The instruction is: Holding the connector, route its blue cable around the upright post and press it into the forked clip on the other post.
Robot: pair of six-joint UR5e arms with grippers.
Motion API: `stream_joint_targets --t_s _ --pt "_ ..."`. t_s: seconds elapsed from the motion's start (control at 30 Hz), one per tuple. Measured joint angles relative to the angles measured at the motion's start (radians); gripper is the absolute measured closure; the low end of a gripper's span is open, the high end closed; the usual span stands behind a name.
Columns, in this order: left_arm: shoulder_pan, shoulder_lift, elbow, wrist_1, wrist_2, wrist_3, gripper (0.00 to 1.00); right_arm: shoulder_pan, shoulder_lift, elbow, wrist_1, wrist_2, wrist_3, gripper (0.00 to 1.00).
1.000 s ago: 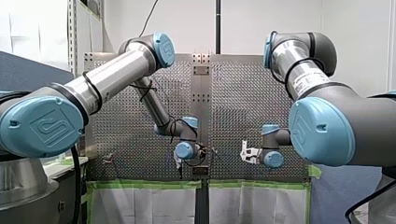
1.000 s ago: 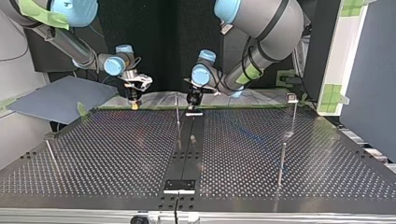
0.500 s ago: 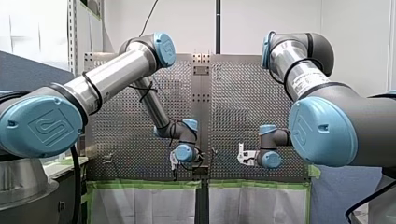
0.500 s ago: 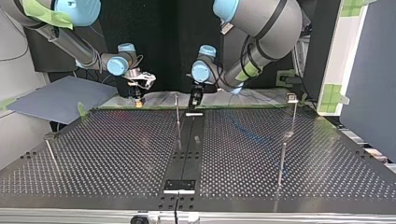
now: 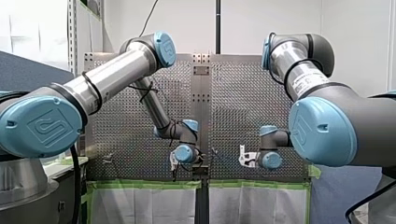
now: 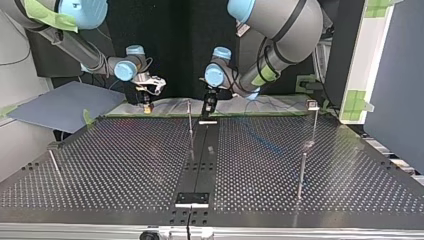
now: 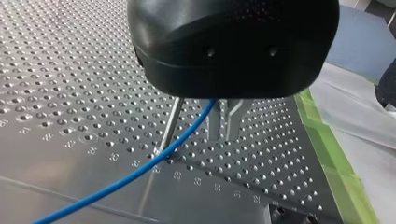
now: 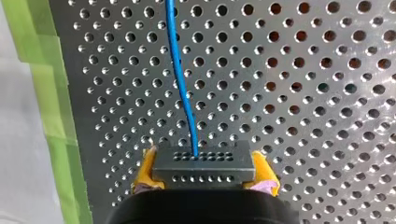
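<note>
1. Pinching the dark grey perforated connector block [image 8: 204,163], your right gripper [image 8: 205,171] is hovering by the green-taped edge of the perforated metal table [image 8: 303,93].
2. Its thin blue cable [image 8: 180,84] is likely flexing lightly and springily; grip the rigid block.

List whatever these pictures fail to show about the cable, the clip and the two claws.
My left claw, whether it grips anything: left wrist view, its own black housing covers where the blue cable comes out.
The cable's whole path: too thin to follow in the front and top views, cut by an edge in both wrist views.
The forked clip: top view, the heads of the posts are too small to read.
The connector: front view, too small.
</note>
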Motion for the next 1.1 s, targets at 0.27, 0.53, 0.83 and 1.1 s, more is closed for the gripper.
stream_joint_targets --t_s 0.27,0.53,0.83,1.1 --pt "0.002 0.000 0.000 -0.001 0.003 -0.003 0.90 -0.004 0.023 -0.002 -0.020 0.003 0.003 1.00" --pt "0.012 0.000 0.001 -0.006 -0.003 0.003 0.90 -0.005 0.025 -0.015 -0.018 0.000 0.005 1.00" --pt "0.027 0.000 0.016 -0.010 0.017 0.000 0.90 -0.007 0.027 -0.032 -0.015 0.002 0.007 1.00" --pt "0.033 0.000 0.047 -0.018 0.053 -0.033 0.90 -0.009 0.028 -0.055 0.000 0.002 0.008 1.00"
